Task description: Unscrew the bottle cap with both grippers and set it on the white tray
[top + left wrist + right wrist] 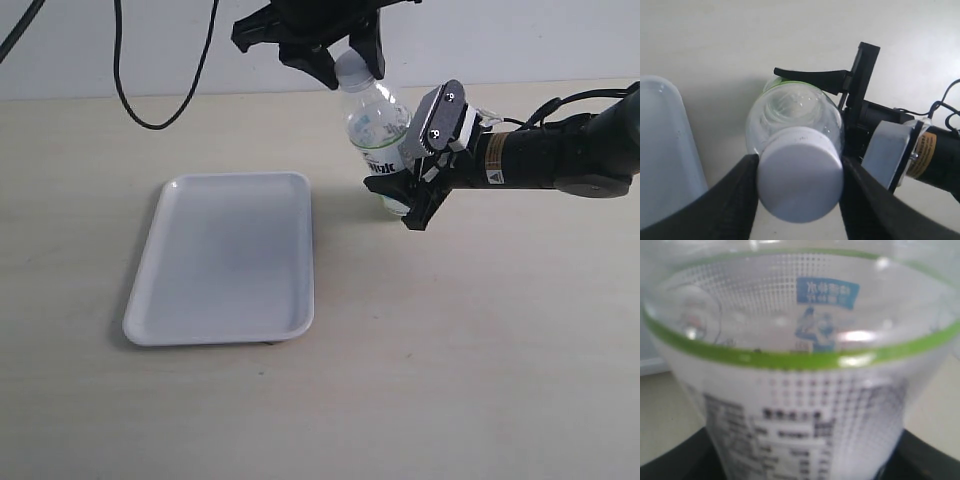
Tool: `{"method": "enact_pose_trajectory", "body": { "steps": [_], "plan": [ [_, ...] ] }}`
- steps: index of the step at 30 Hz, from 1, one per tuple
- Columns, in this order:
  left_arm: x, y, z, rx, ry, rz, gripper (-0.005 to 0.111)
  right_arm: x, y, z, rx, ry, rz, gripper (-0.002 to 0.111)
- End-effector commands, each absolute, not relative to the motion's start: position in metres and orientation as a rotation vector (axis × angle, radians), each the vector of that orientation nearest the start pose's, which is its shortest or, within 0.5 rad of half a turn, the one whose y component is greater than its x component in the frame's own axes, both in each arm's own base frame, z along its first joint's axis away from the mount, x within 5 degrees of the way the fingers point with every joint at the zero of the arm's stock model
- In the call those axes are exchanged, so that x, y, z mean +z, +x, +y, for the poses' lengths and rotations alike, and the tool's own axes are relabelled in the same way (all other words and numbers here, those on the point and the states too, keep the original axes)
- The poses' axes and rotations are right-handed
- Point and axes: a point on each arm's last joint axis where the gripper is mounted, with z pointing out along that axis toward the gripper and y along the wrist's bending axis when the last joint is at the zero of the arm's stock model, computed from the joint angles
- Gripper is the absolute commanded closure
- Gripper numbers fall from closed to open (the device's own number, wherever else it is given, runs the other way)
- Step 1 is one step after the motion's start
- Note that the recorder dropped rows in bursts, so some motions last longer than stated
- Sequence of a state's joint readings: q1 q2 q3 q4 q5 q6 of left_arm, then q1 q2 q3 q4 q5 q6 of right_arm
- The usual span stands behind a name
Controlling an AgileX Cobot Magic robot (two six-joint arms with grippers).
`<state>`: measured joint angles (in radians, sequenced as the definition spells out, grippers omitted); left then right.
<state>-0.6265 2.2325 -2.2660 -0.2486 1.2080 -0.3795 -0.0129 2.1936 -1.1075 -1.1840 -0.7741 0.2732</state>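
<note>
- The bottle (378, 135) stands near the counter's (450, 380) far edge, right of the middle, with the cap (800, 172) on its neck.
- The left claw (345, 68) comes from above. Its black fingers (735, 200) are closed in on the cap, touching it on both sides.
- The right claw (412, 165) reaches in from the right edge. Its jaws are clamped on the bottle's lower, labelled part, one on each side.
- The tray (225, 260) lies flat towards the left edge, near the bottle but not touching it. Nothing lies between them.
- A black cable (125, 90) loops down over the far edge, well away from the tray.
- Count: one bottle, one cap, one tray, two claws, one cable loop.
</note>
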Motion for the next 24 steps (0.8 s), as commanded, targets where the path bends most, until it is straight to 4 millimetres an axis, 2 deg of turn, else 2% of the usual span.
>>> {"method": "enact_pose_trajectory", "body": {
  "steps": [1, 5, 8, 13, 20, 24],
  "plan": [
    [0.300, 0.383, -0.307, -0.689, 0.194, 2.785, 0.107, 0.084, 0.405, 0.052, 0.276, -1.126, 1.781, 0.108],
    [0.300, 0.383, -0.307, -0.694, 0.199, 2.785, 0.107, 0.084, 0.405, 0.052, 0.276, -1.126, 1.781, 0.108],
    [0.301, 0.383, -0.307, -0.683, 0.283, 2.765, 0.103, 0.084, 0.405, 0.052, 0.279, -1.123, 1.783, 0.108],
    [0.305, 0.381, -0.306, -0.653, 0.458, 2.710, 0.076, 0.084, 0.405, 0.052, 0.287, -1.110, 1.792, 0.108],
    [0.314, 0.380, -0.303, -0.573, 0.732, 2.592, 0.022, 0.084, 0.405, 0.052, 0.287, -1.110, 1.792, 0.108],
    [0.319, 0.379, -0.299, -0.522, 0.782, 2.556, 0.017, 0.084, 0.405, 0.052, 0.287, -1.110, 1.792, 0.108]
  ]
}}
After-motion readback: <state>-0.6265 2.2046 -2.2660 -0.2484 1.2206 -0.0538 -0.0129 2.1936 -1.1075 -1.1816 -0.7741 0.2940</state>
